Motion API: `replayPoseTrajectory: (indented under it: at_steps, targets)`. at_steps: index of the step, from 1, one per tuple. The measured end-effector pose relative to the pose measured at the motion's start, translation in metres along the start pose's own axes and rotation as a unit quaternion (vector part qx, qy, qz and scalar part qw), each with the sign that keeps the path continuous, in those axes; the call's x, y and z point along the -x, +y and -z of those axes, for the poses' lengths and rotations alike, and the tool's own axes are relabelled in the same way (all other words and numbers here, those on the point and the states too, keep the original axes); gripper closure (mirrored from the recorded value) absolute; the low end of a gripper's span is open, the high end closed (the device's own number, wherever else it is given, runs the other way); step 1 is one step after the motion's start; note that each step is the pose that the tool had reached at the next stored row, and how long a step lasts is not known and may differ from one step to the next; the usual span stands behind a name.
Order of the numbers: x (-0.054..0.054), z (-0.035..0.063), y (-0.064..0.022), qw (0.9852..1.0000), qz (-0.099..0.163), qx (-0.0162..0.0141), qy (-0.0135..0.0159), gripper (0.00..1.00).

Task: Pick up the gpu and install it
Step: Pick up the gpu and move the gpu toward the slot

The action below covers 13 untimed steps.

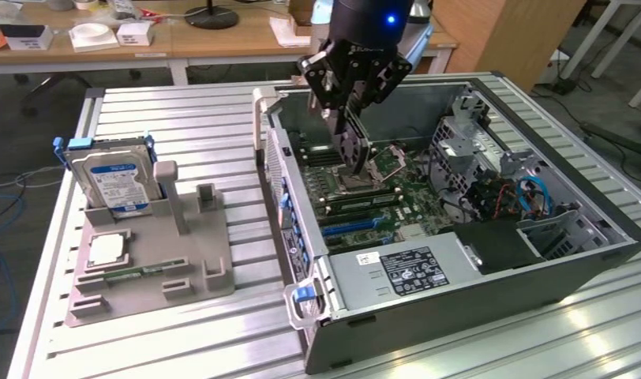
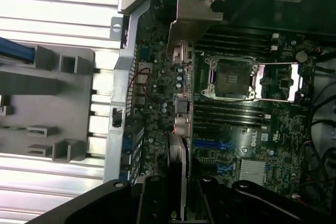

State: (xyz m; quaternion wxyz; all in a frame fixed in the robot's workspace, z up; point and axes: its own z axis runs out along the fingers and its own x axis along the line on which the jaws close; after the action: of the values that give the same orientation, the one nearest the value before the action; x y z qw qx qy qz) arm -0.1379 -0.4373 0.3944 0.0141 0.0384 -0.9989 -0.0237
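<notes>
Nearest the lens: my own fingers (image 2: 152, 203), dark, clamped from both sides on the gpu (image 2: 181, 103). My gripper (image 2: 179, 184) is closed partway, stopped by the card's thickness, and nothing else is in the grip.

- Card hangs edge-on from the jaws, its silver bracket (image 2: 197, 14) at the far end, beyond my fingertips
- Straight under the jaws: the motherboard (image 2: 273, 145) inside the open computer case (image 1: 573, 260)
- CPU socket (image 2: 231, 80) sits just to one side of the card; blue slots (image 2: 210, 144) lie on that same side, close to my fingertips
- Well away from the jaws, outside the case: hard drive (image 1: 110, 181) standing in the grey holder (image 1: 194, 260)

Progress, as I judge it: pick-up done, card carried into the case. Seating not done; the card looks clear of any slot, though I cannot tell whether its lower edge touches the board
</notes>
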Motion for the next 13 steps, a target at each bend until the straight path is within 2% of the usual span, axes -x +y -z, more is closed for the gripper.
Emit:
replayPoseTrajectory:
  at_steps: [13]
  targets:
    - [0.013, -0.0016, -0.0010, 1.0000, 0.002, -0.0001, 0.0001, 0.73]
